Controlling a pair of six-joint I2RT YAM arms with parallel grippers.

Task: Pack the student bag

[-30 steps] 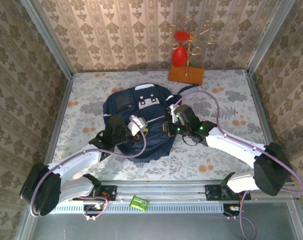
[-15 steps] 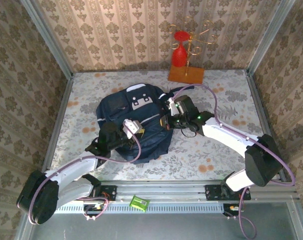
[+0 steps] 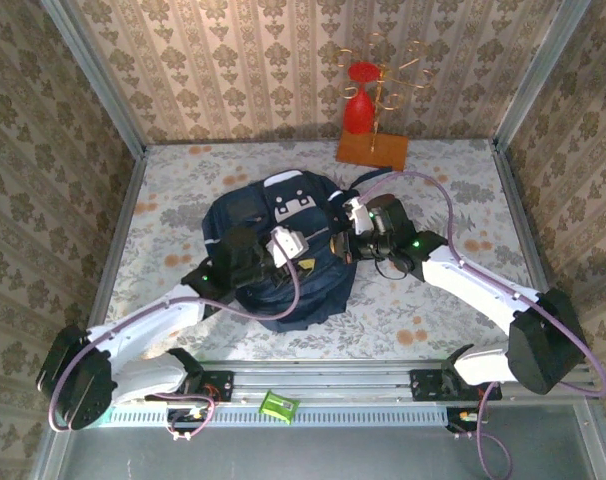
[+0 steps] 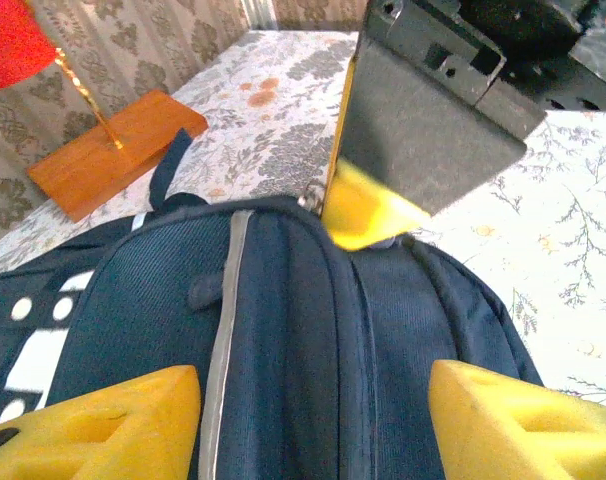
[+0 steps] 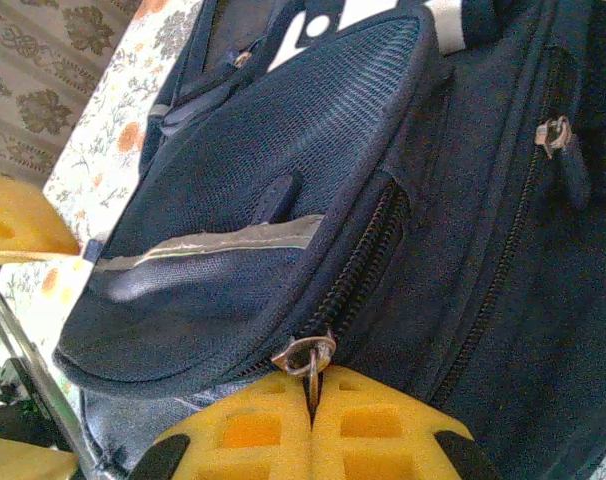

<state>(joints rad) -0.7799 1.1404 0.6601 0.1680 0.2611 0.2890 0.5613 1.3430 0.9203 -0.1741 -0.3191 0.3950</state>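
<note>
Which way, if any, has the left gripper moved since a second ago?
Yes. The left gripper has shifted slightly right across the navy backpack, toward the wooden stand base, and its jaws now stand open.

The backpack lies flat near the middle of the flowered table, a big, soft lump of dark navy cloth with its patch end towards the back wall. The grey-white patch, dotted with small dark marks, sits on the upper front, and a pale stripe runs along one seam. A dark strap loops off the far side. Seen from the right wrist, a mesh-faced pocket bulges out, edged by a heavy black zip with its metal pull at the lower end. A second zip pull sits further right.
</note>
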